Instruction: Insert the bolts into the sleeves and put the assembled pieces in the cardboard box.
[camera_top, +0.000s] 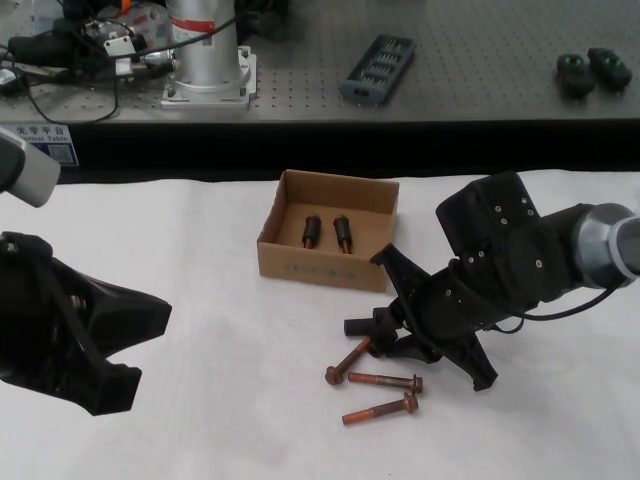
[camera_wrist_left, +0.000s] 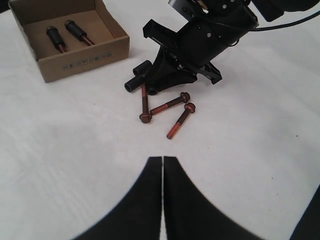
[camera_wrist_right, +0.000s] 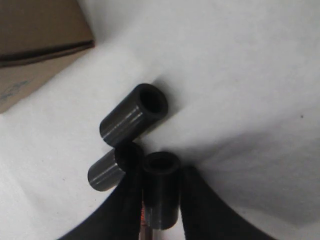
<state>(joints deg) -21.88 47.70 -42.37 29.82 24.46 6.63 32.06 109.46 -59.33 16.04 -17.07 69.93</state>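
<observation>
I'm pinching a black sleeve (camera_wrist_right: 161, 197) in the right pincer (camera_wrist_right: 161, 172), near-right of the cardboard box (camera_top: 300, 268). The left pincer (camera_wrist_left: 163, 162) is hanging shut and empty. Next I'm needing a bolt (camera_top: 385, 381) aligned with its bore.

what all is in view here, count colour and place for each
box: one, brown cardboard, mid cloth
assembled pieces: two, black on rusty orange, inside the box
bolts: three, rusty orange, loose on the cloth in front of the box
sleeves: three, black, on the cloth beside the bolts
cloth: one, white, over the bench
table: one, grey, behind the cloth
rack: one, blue-grey, on the table
post: one, silver, table's left
small objects: two, black and green, table's right
left gripper: black, shut, over bare cloth
right gripper: black, shut on one sleeve
</observation>
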